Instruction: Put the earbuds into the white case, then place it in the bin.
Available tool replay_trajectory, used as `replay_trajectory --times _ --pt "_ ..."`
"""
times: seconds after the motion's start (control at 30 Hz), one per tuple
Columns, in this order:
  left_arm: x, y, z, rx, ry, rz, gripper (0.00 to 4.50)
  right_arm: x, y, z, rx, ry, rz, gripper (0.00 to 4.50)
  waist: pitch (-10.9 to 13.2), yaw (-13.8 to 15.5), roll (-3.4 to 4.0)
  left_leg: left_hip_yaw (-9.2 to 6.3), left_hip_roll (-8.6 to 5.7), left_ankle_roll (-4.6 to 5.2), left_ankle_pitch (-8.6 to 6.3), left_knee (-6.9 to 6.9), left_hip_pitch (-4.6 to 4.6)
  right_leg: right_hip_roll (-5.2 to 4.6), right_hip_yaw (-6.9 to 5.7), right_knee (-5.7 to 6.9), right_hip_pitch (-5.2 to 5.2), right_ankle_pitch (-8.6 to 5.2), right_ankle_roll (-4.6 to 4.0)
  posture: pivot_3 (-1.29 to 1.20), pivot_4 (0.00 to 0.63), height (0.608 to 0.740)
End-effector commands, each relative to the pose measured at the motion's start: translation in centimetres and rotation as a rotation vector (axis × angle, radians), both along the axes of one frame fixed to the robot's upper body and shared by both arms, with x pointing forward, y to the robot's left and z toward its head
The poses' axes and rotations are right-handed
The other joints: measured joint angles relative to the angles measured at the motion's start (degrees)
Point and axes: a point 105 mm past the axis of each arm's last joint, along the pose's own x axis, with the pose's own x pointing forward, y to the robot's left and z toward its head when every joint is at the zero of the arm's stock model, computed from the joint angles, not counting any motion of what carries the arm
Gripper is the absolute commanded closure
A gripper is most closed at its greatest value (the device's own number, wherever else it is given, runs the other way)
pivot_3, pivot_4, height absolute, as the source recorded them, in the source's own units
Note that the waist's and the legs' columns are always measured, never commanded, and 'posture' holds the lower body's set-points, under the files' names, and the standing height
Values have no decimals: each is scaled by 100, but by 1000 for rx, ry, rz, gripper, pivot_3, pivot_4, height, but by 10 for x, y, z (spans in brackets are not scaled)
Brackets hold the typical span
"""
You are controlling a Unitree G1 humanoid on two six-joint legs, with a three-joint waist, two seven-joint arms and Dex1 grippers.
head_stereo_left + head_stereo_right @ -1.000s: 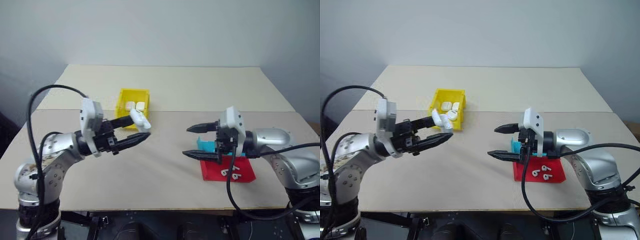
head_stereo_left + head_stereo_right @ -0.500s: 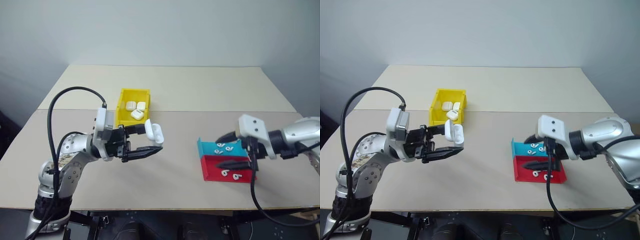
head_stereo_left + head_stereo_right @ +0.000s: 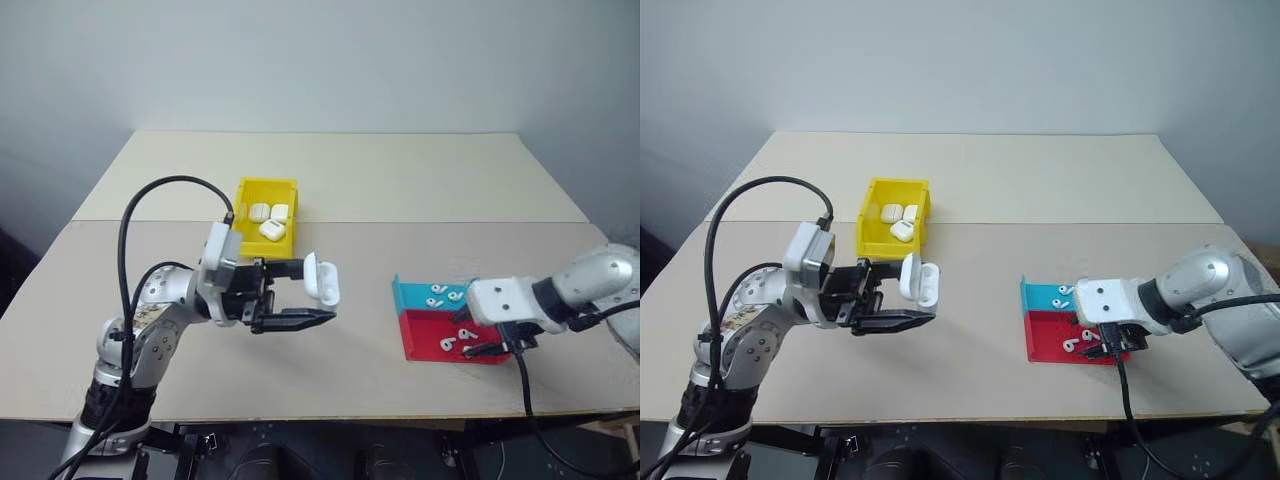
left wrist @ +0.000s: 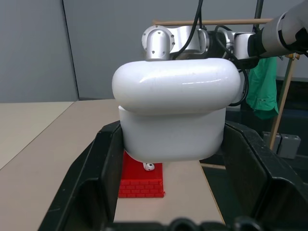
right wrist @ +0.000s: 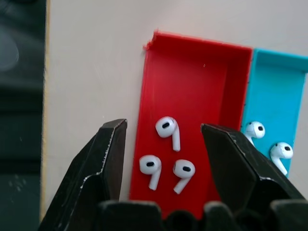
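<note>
White case (image 3: 322, 279): you had it clamped between the fingers of your left tool (image 3: 300, 293), held above the desk (image 3: 350, 190) near the middle, lid flipped up. No earbud could be seen inside it; judged still empty.

Earbuds (image 5: 166, 155): three lay loose in the red tray (image 5: 192, 72), more in the teal tray (image 5: 274, 82) touching it. Your right tool (image 5: 163, 144) hung over the red tray pointing down, fingers spread to either side of the three and gripping nothing.

Bin (image 3: 262, 192): yellow, well apart from the trays, at the far side of your left arm. It already held three white cases (image 3: 268, 219).

Progress: for this case, judged early. You had the case in hand and open; picking the earbuds, seating them, closing the lid and dropping the case in the bin all remained.

Markings: none readable on case, earbuds, trays or bin.
</note>
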Motion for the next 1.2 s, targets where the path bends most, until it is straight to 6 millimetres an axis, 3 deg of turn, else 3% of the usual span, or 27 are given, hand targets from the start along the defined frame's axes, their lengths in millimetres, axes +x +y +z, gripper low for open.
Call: replay_trajectory --times 0.03,0.43,0.83,0.93,1.1,1.2 --pt "-4 -1 7 -21 -46 -3 1728 8 -2 -6 -59 -10 49 1637 0 8 0 0 0 -1 1 -1 -1 0 0 0 -1 0 0 0 150 740" --pt "-10 3 5 -28 -33 47 1728 19 -4 -22 -108 3 113 1637 0 32 1 0 0 -28 17 5 -5 -1 -3 1 -2 0 0 0 150 740" --pt "-16 4 5 -29 -24 74 1728 18 -5 -31 -112 24 113 1637 0 33 2 0 0 -28 16 5 -5 -1 -3 0 0 0 0 0 150 740" --pt "-16 4 5 -30 -24 80 1728 18 -6 -33 -116 26 117 2203 0 32 2 1 0 -29 17 4 -5 -1 -3 0 -1 0 0 0 150 740" --pt "-16 4 5 -30 -25 87 1728 17 -6 -36 -113 37 122 3839 0 32 2 0 0 -28 17 4 -2 -1 -4 0 3 0 0 0 150 740" --pt "-17 6 5 -28 -24 90 1728 16 -4 -37 -106 42 123 3907 0 32 2 0 0 -28 16 4 -1 -1 -4 0 4 0 0 0 150 740"
